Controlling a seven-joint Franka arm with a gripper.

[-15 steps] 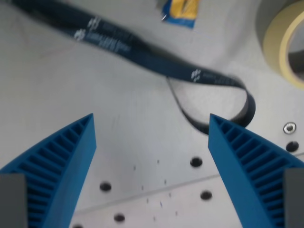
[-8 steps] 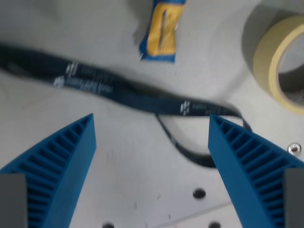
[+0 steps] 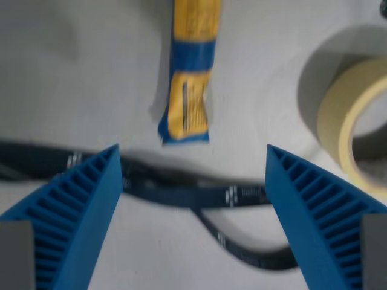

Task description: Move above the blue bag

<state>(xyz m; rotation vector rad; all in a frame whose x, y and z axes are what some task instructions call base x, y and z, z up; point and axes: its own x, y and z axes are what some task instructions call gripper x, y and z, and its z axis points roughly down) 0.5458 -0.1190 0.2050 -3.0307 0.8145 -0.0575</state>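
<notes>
Here the gripper [image 3: 192, 157] is seen with its two blue ribbed fingers [image 3: 72, 211] spread wide apart, one at each lower corner of the wrist view, and nothing is held between them. The blue bag [image 3: 188, 90], with its yellow panels, is laid on the pale table [image 3: 72, 72] in the upper middle of the view, running from the top edge down to a squared end just above the gap between the fingers. Its length is tilted slightly, the lower end leaning toward the wrist view's left. A dark strap [image 3: 199, 196] with small white print is stretched across the view just below the bag, passing behind both fingers, and a loop of it is curved down toward the lower right. Whether strap and bag touch cannot be told through the blur. A roll of cream tape [image 3: 347, 130] is cut off by the wrist view's right edge, well apart from the bag.
</notes>
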